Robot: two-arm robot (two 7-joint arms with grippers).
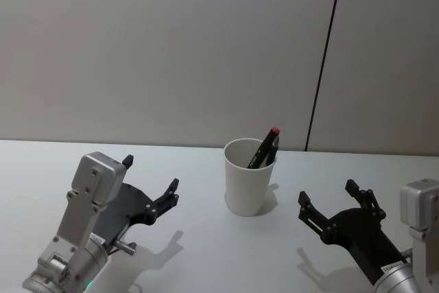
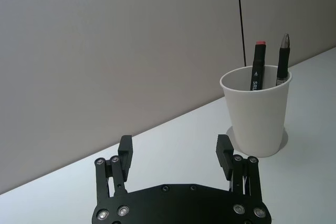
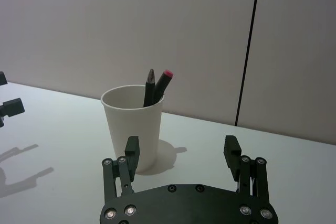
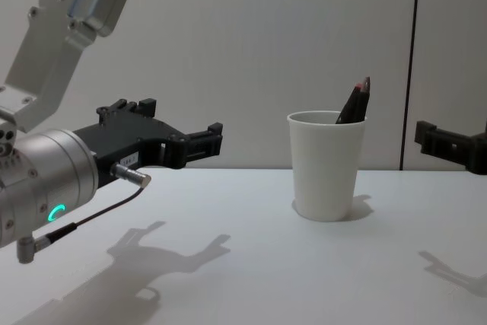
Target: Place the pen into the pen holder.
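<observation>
Two pens, a black marker with a red cap and a dark pen with a silver tip, are seen leaning inside the white tapered paper cup, so placement is judged complete. The left hand, at the cup's 9 o'clock, and the right hand, at its 3 o'clock, are held empty with fingers apart, clear of the cup. Nothing else is seen on the white surface.

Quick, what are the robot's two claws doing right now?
Left gripper: open, holding nothing, left of the pen holder.
Right gripper: open, holding nothing, right of it.
</observation>
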